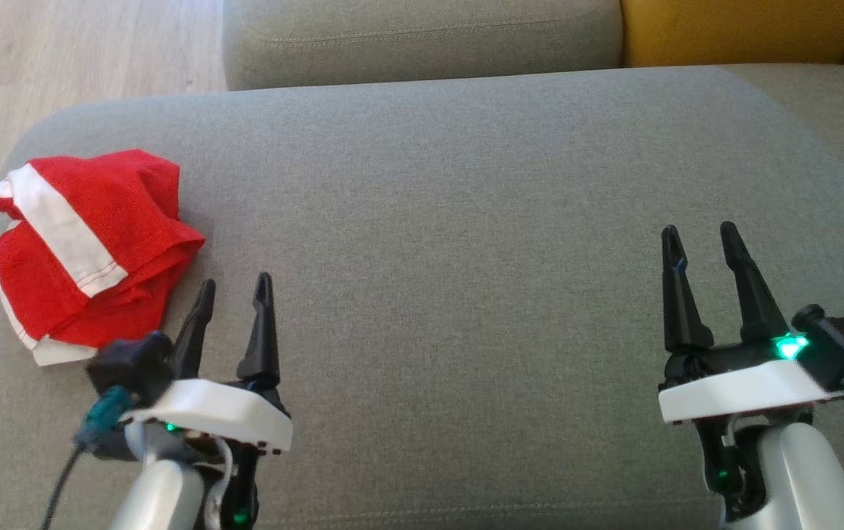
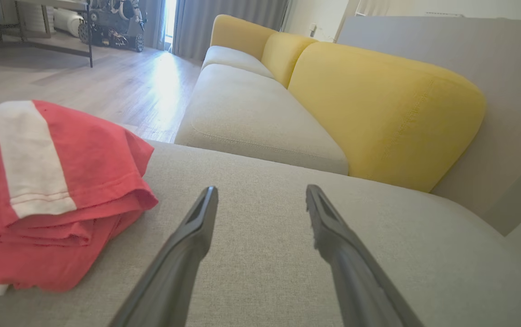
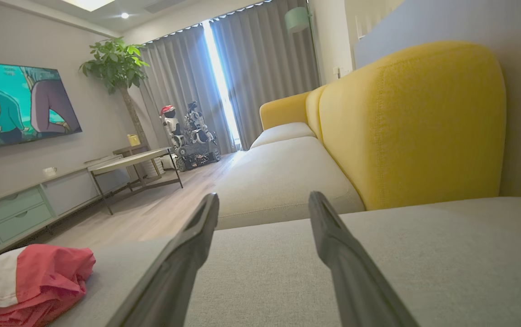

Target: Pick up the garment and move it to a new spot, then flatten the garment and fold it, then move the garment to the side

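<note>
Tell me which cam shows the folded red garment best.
Head view: the red garment lies nearly whole in it, from above, folded at the left end of the grey cushion. Left wrist view is closer and shows the stacked layers, but crops it at the left edge. Right wrist view has it small, cropped in the lower-left corner.

You've got one garment (image 1: 90, 250) — a single red-and-white pile, nothing else like it. Two grippers: left gripper (image 1: 236, 280), right gripper (image 1: 700, 227), with two dark fingers (image 1: 260, 331) on each, so four fingers total. In the left wrist view, count three grey seat cushions (image 2: 260, 118) and three yellow back cushions (image 2: 387, 118). The right wrist view adds one TV screen (image 3: 15, 106), one potted plant (image 3: 115, 63), one table (image 3: 128, 161) and one low cabinet (image 3: 15, 209) — that's the tally.
</note>
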Tool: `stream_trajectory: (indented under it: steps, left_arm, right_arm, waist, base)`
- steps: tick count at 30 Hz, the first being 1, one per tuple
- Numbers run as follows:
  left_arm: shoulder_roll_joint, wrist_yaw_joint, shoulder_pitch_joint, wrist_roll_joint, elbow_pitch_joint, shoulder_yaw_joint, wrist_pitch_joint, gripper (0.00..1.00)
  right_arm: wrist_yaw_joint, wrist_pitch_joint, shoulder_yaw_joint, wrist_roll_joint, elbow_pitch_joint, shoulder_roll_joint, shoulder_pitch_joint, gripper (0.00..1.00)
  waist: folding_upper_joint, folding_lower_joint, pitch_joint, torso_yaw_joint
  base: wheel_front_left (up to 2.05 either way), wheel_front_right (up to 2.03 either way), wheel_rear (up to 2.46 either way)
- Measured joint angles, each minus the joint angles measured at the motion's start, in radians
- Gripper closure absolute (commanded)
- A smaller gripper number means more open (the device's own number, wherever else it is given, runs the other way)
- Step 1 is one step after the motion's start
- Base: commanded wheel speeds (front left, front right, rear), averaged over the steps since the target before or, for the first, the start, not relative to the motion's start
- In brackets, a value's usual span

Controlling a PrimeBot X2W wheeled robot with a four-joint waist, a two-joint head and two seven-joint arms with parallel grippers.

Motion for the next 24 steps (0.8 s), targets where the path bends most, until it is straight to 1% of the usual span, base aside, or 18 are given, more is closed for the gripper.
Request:
stream_trajectory:
  steps: [8,11,14,19,24]
  left_arm:
    - [0.053,0.085,-0.034,0.095,0.025,-0.114,-0.025,0.00]
    - [0.063,0.117,-0.037,0.123,0.024,-0.142,-0.034,0.00]
    - [0.070,0.147,-0.041,0.138,0.022,-0.158,-0.043,0.00]
    - [0.074,0.169,-0.050,0.146,0.000,-0.172,-0.059,0.00]
    - [0.056,0.164,-0.047,0.152,-0.034,-0.140,-0.071,0.00]
  right_arm:
    - [0.000,-0.021,0.007,-0.125,0.001,0.000,0.000,0.00]
    - [0.000,-0.031,0.009,-0.165,0.001,0.000,0.000,0.00]
    - [0.000,-0.039,0.010,-0.182,-0.002,0.000,0.000,0.00]
    - [0.000,-0.056,0.010,-0.182,-0.004,-0.001,0.000,0.00]
    - [0.000,-0.071,0.008,-0.177,-0.003,-0.001,0.000,0.00]
  waist:
    - [0.0000,0.0000,-0.007,0.000]
    - [0.0000,0.0000,-0.008,0.001]
    - [0.0000,0.0000,-0.008,0.002]
    - [0.0000,0.0000,-0.012,0.004]
    - [0.0000,0.0000,-0.016,0.006]
  base:
    - [0.00,0.00,0.00]
    - [0.00,0.00,0.00]
    - [0.00,0.00,0.00]
    - [0.00,0.00,0.00]
    - [0.00,0.00,0.00]
